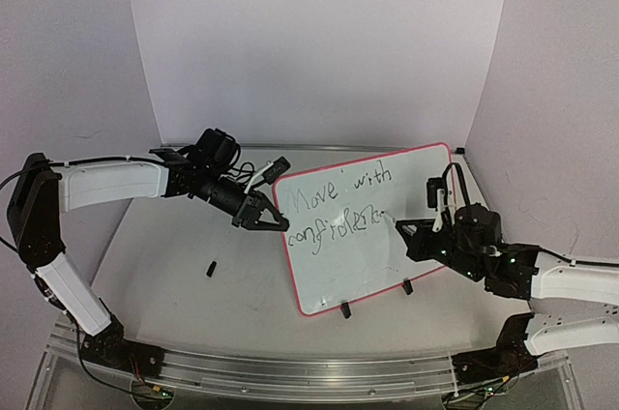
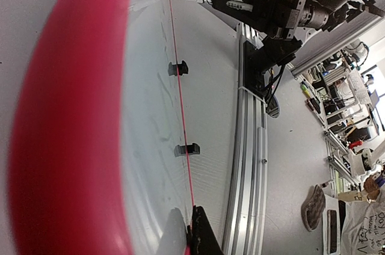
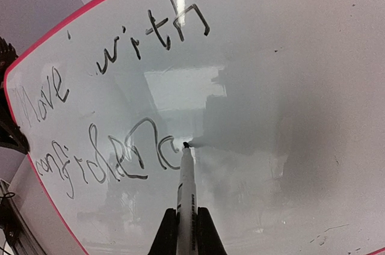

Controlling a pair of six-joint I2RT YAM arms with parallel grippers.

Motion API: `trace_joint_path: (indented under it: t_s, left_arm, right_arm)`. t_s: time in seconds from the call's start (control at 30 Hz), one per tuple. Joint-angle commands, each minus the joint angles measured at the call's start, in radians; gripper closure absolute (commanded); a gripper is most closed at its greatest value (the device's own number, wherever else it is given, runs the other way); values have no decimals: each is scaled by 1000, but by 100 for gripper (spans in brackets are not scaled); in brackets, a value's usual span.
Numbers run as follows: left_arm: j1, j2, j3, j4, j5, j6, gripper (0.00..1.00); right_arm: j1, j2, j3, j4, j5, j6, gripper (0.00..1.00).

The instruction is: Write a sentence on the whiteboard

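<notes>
While the right tool (image 3: 186, 226) is clenched on the marker (image 3: 184, 186), the nib sits on the whiteboard (image 3: 289, 74), touching it just right of the last letter of row 2 in the right wrist view. We read the sentence (image 3: 138, 153) as "Move with" on top, then smth starting "confi" below. The end letters are too messy for us to call.

Re the relation that matters: the marker's long axis runs straight up from the bottom centre of that view, roughly square to the line of writing. Blank board lies to the right of the nib, w/ plenty of white across the right half of the frame. In the top view both rows climb toward the upper right, so we judge the next strokes should follow that slant, not run level. The right arm is the one at the writing, w/ the nib at the spot.

The left tool (image 1: 263, 220) is at the board's left edge, mid-frame in the top view, and looks clamped on the pink-red rim to steady it. The left wrist view has a broad red blur of that rim, so we can't see the pinch itself clearly. The board lies flat on the bench (image 1: 174, 304), with two black clips at its lower edge, centre-right of the top view, approx between the arms. A small black piece (image 1: 210, 268) lies on the bench left of the board & apart from it; can't tell what it is.
</notes>
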Motion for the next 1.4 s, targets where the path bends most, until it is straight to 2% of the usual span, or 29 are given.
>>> trace_joint_path:
  t_s: [0.0,0.37,0.87,1.2,1.37]
  left_arm:
    - [-40,11,14,-70,-14,85,100]
    - [-40,11,13,-70,-15,85,100]
    - [-40,7,14,-70,-10,85,100]
    - [-42,8,13,-69,-12,84,100]
    - [-44,10,13,-69,-10,84,100]
  right_arm:
    - [-5,5,26,8,99,1,100]
    - [-5,37,80,19,54,-74,100]
    - [-5,-15,1,-42,-36,5,100]
    - [-5,-65,-32,-98,-22,38,100]
    - [-5,-57,-17,-102,42,38,100]
